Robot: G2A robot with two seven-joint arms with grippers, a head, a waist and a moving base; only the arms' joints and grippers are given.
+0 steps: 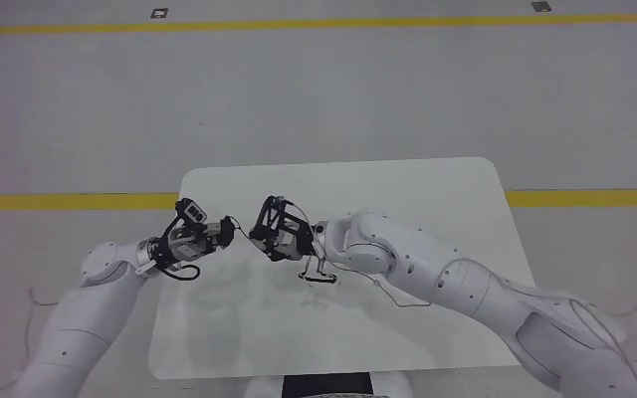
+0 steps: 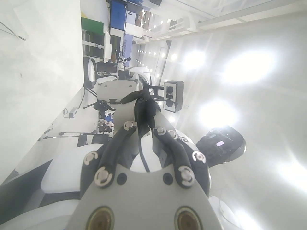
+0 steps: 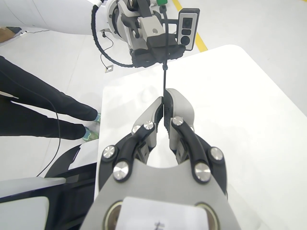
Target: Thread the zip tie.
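Zip tie (image 3: 164,82): you have a thin black plastic strap held straight in the air over the left half of the smooth white round-cornered table (image 3: 227,101) | right gripper (image 3: 163,102): ribbed rubber pads pinched fully closed on its right end | left gripper (image 3: 165,50): black pads clamped across its left stretch.
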